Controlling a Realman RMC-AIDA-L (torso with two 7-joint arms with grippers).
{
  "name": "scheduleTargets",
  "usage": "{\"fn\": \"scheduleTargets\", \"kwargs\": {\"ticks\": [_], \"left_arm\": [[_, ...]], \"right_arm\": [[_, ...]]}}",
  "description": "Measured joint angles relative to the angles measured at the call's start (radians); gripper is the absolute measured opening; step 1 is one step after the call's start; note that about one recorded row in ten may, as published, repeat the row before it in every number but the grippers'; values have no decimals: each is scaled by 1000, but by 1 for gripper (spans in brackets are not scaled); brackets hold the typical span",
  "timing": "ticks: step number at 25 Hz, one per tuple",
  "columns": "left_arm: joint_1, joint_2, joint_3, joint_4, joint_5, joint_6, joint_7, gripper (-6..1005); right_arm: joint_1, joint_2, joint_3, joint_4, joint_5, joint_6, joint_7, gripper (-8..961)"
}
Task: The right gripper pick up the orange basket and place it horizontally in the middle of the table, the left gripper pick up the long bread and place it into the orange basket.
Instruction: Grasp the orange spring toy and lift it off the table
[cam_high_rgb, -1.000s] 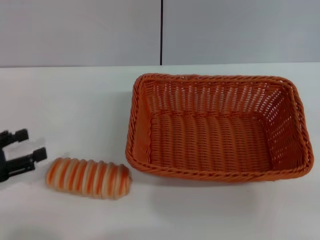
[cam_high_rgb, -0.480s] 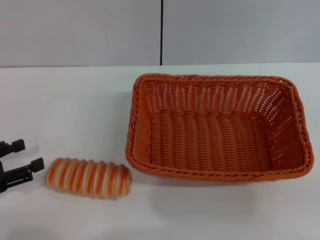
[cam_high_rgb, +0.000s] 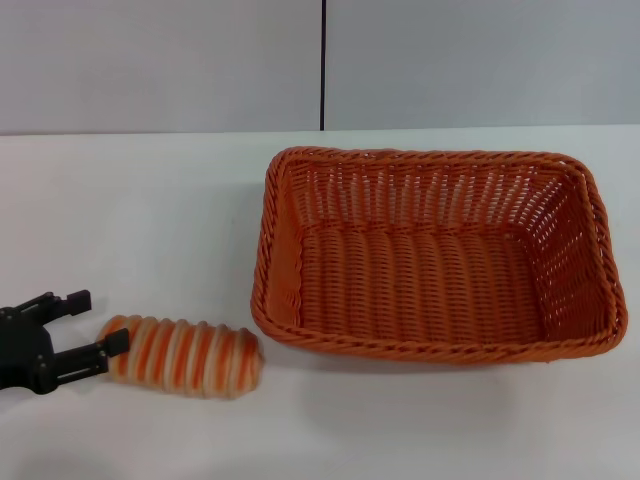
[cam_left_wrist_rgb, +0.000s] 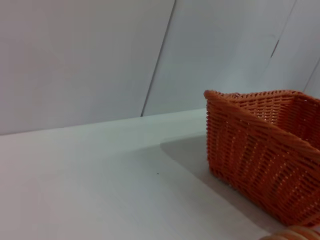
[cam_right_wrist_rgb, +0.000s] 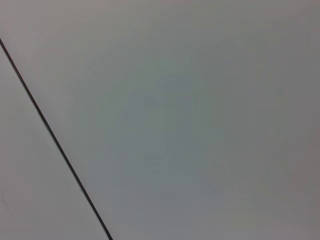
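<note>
- Long bread (cam_high_rgb: 180, 356) lay flat on the table (cam_high_rgb: 150, 220), striped face up, just beside the orange basket's (cam_high_rgb: 430, 255) near-left corner, not touching it.
- Basket sat lengthwise approx. mid-table, right of centre, empty; looked like the basket step was done and it was ready to receive the loaf.
- Left gripper (cam_high_rgb: 85, 325) was at the loaf's left end, fingers spread wide, lower tip at the bread's end – prob. lining up to straddle it.
- Right gripper wasn't in view; its wrist cam showed only wall.

A bare test lab: plain white table (cam_high_rgb: 150, 200) against grey panelled wall (cam_high_rgb: 160, 60)
</note>
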Motion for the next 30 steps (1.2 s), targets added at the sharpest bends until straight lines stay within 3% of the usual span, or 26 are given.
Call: {"fn": "scheduleTargets", "kwargs": {"ticks": [6, 30], "left_arm": [[-12, -9, 1, -6, 31, -22, 0, 853], [-29, -7, 4, -35, 82, -38, 13, 826]], "right_arm": [[0, -1, -2, 4, -2, -2, -5, 600], [1, 0, -14, 6, -3, -40, -8, 600]]}}
